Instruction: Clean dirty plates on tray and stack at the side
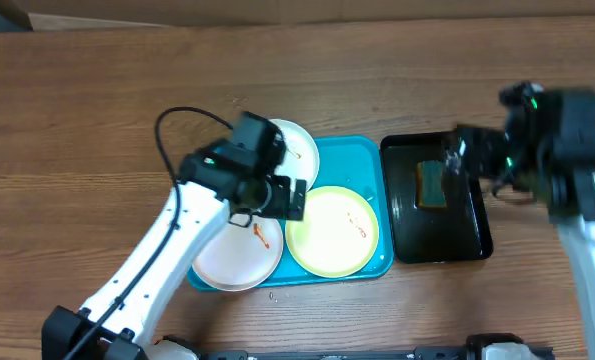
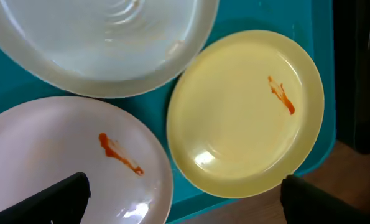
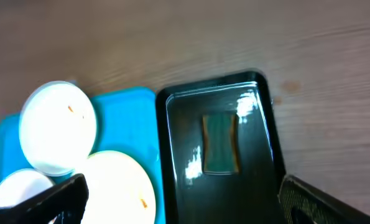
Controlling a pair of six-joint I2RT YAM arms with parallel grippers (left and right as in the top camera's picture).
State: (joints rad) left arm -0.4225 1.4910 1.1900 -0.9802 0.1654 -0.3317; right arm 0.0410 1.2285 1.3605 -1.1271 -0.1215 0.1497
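Presently, by item.

Left gripper (image 2: 185, 185): jaws spread wide, holding nothing, hovering over the teal tray (image 2: 23, 81).

Near white plate (image 2: 54, 155): under and just ahead of one finger (image 2: 57, 198) of the left gripper. It lies flat in the teal tray and has an orange-red smear (image 2: 119, 154) on its face.

Yellow-green plate (image 2: 234, 124): ahead of the left gripper, toward its other finger, flat in the same tray. It sits just beside the near white plate and carries its own orange-red streak.

Far white plate (image 2: 104, 43): farther ahead of the left gripper, resting over the tray's far edge, its rim close to both other plates. Whether they touch cannot be told.

Right gripper (image 3: 183, 183): jaws likewise wide, empty, poised above the black tray (image 3: 172, 106).

Black tray: ahead of the right gripper on the wooden table (image 3: 172, 37), just beside the teal tray's edge, with a glossy floor.

Sponge (image 3: 220, 143): green face with brownish edges, flat in the middle of the black tray, straight ahead between the right gripper's fingers.

From the right gripper, all three plates lie ahead and off to one side, pale with glare.
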